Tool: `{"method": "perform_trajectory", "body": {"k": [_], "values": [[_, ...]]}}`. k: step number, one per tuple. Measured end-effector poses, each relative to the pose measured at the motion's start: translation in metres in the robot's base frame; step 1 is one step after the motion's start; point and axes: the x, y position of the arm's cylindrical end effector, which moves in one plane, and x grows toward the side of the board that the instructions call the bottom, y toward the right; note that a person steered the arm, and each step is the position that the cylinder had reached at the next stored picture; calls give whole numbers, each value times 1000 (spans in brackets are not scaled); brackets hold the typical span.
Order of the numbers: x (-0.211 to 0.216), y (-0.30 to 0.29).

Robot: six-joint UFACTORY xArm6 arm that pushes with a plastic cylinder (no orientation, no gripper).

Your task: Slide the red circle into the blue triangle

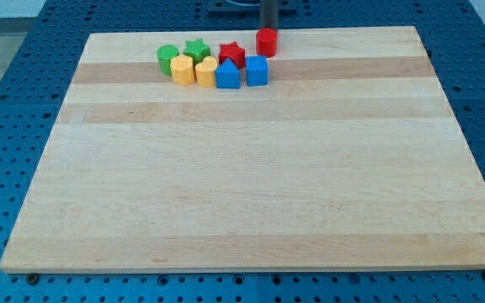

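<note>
The red circle [266,42] stands near the board's top edge, a little right of the other blocks. The blue triangle [227,75] lies below and to the left of it, between a yellow block [206,72] and a blue cube [257,71]. A red star [232,55] sits between the red circle and the blue triangle. My tip [269,29] comes down from the view's top right behind the red circle, at or touching its upper side.
A green star [196,50], a green circle [167,59] and a second yellow block [183,70] close the cluster on the left. The wooden board [251,185] rests on a blue perforated table [7,126].
</note>
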Motion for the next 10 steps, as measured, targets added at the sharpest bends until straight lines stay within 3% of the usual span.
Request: {"method": "perform_trajectory", "body": {"k": [3, 8, 10], "values": [[12, 10], [81, -26], [71, -21]]}}
